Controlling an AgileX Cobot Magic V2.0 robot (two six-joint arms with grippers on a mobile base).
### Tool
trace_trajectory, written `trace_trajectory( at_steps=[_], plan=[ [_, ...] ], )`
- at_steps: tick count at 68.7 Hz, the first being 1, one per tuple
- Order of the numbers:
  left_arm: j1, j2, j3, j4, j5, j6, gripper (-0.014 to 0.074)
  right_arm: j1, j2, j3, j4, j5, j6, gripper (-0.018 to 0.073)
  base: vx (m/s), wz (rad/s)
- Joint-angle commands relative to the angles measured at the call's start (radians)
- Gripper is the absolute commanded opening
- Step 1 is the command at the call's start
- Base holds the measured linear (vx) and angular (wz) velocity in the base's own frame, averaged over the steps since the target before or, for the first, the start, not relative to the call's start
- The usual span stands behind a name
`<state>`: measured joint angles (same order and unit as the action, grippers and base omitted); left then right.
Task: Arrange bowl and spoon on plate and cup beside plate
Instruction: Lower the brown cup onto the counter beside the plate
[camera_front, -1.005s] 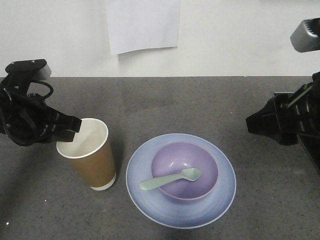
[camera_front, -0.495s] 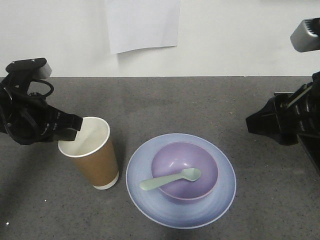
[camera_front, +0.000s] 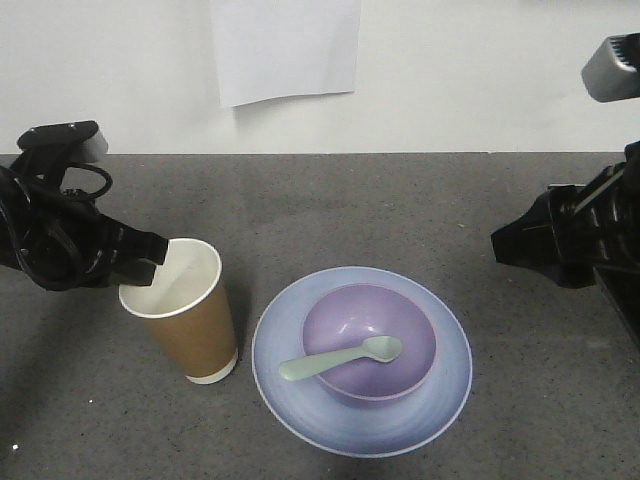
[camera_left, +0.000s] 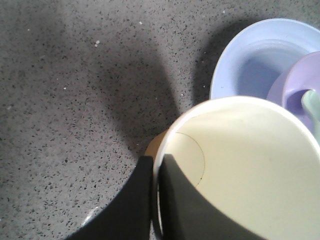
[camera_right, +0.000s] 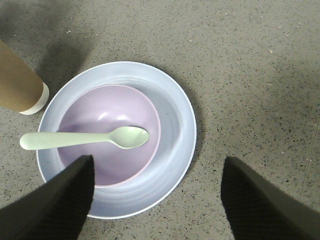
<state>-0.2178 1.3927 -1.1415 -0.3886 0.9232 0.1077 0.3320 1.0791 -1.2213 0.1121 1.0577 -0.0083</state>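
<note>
Beside the plate (camera_front: 300, 400), on its left as the front view shows it, is the cup (camera_front: 190, 325), held tilted by the left gripper, its base just clear of the plate's rim without touching; the bowl (camera_front: 400, 375) sits on the plate, and the spoon (camera_front: 340, 358) lies in the bowl with its handle over the bowl's edge toward the cup. At the cup's far-left rim the left gripper (camera_front: 155, 252) pinches the wall; the left wrist view shows one finger (camera_left: 187, 205) inside the cup and the other outside, jaws closed on the paper. So the cup lies straight under this tool, its long axis slanted, and the coming move, I judge, is to set the cup upright, still gripped; a sideways drag could tip it. Well apart on the far side, the right gripper (camera_right: 155, 195) hangs spread over the plate's near edge, holding nothing.
</note>
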Motion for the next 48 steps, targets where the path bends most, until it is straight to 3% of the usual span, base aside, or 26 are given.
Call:
trace_trajectory(
  at_steps=[1, 30, 48],
  plan=[
    [-0.007, -0.012, -0.022, -0.026, -0.032, 0.004, -0.0007, -0.001, -0.013, -0.03, 0.005, -0.062, -0.002, 0.0517, 0.0, 0.0],
    [-0.007, -0.01, -0.022, -0.027, -0.039, 0.004, 0.0028, -0.001, -0.013, -0.03, 0.005, -0.065, -0.002, 0.0517, 0.0, 0.0],
    [-0.007, -0.012, -0.022, -0.027, -0.039, 0.004, 0.0187, -0.001, -0.013, -0.03, 0.005, -0.065, -0.002, 0.0517, 0.0, 0.0]
  ],
)
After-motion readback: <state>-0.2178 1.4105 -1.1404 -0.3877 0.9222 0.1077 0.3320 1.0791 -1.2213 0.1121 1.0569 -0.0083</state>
